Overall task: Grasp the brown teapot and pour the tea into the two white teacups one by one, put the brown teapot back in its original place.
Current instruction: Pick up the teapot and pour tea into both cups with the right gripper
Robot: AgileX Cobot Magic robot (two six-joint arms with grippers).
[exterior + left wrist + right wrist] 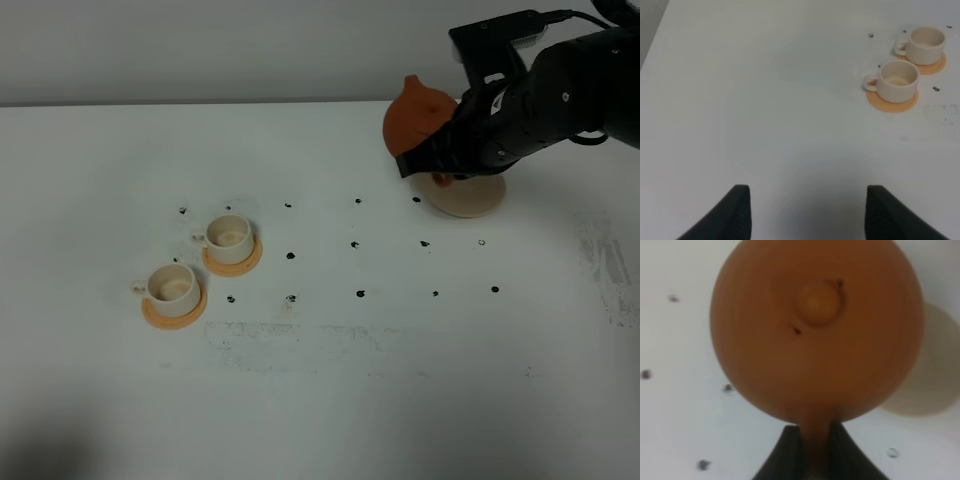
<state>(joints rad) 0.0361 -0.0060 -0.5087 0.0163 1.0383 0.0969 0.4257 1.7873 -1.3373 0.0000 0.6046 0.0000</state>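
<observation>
— What sits closest on the white table (pixel 320 400)?
— Two small cream-white ceramic teacups, the nearer cup (pixel 172 284) and the farther cup (pixel 230 237), each on a round orange saucer (pixel 175 320). The left end effector (pixel 807 215) hovers open, holding nothing.
— And farther back?
— The flat round beige coaster (pixel 480 200) lies on the table. The right end effector (pixel 816 440) is clamped on the handle of the round reddish-brown clay teapot (pixel 415 118), which hangs tilted just above the coaster.

White matte surface (pixel 300 400) under soft even light, dotted with rows of small black marks (pixel 291 255), scuffed grey near its right edge. Plain pale-grey wall (pixel 200 50) behind.
</observation>
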